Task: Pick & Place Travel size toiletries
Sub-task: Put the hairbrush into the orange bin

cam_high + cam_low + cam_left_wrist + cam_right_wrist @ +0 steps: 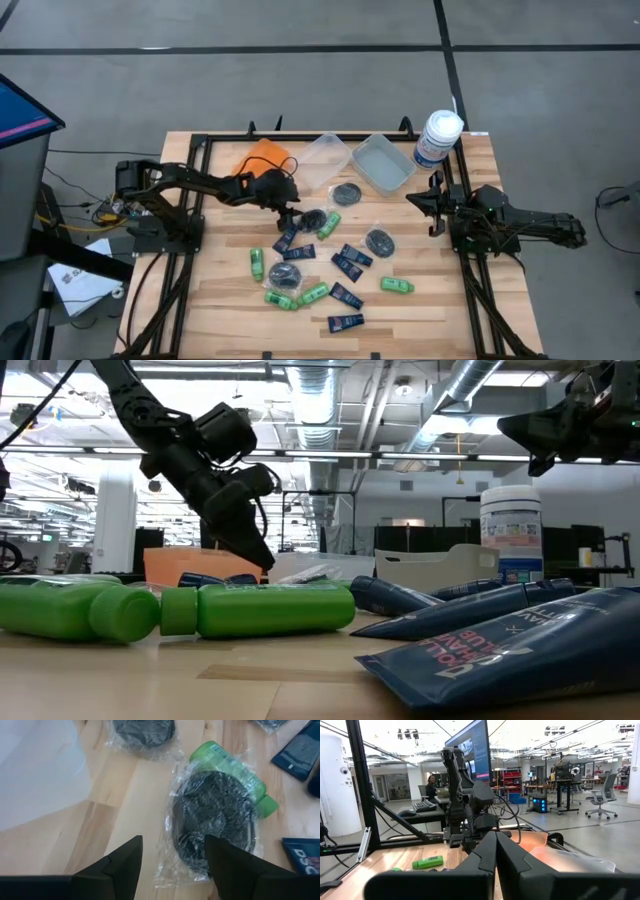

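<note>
Travel toiletries lie scattered on the wooden table: green mini bottles (397,285), navy tubes (352,262) and dark grey tins in clear wrap (379,242). My left gripper (291,214) is open and points down just above the table. In the left wrist view its fingers (172,845) stand beside a wrapped tin (215,817) that lies against a green bottle (240,770). I see no touch. My right gripper (430,196) is shut and waits high over the table's right side, seen in its wrist view (495,842) and the low view (540,435).
An orange bin (265,157) and two clear bins (325,160) (385,162) stand along the far edge, with a large white jar (437,137) at the far right corner. Another wrapped tin (142,730) lies just beyond the left gripper. Bare wood (230,310) shows near the left front.
</note>
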Controlling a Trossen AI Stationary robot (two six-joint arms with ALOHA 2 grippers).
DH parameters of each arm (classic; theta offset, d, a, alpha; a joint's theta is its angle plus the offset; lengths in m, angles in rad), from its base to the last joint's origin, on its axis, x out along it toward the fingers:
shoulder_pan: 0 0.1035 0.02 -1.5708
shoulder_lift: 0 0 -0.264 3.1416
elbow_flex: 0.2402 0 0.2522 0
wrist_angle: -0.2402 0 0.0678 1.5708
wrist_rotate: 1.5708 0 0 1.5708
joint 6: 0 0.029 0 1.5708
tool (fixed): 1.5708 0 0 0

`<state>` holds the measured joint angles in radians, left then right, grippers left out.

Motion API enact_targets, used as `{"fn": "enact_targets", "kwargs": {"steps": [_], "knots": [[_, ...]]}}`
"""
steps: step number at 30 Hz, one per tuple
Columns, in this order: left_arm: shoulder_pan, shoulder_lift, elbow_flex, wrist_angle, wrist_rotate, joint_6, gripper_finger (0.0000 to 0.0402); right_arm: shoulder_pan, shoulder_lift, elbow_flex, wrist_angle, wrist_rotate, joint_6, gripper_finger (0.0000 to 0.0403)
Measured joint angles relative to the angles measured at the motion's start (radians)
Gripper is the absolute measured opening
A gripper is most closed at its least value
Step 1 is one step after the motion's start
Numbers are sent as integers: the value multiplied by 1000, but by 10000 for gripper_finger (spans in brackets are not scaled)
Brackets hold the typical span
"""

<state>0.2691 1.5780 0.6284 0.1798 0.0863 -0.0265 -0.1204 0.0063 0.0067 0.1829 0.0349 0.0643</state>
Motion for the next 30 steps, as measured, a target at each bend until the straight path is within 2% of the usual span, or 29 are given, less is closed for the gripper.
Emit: {"fn": "enact_targets", "kwargs": {"steps": [9,23,26,30], "knots": [[0,50,-16,92,-4,3,209,0,0,0,0,2,0,0],[-20,151,-11,130,41,21,207,0,0,0,0,19,23,0],[-23,154,-11,128,45,25,186,0,0,0,0,19,23,0],[-24,154,-11,127,47,27,132,0,0,0,0,19,22,0]]}}
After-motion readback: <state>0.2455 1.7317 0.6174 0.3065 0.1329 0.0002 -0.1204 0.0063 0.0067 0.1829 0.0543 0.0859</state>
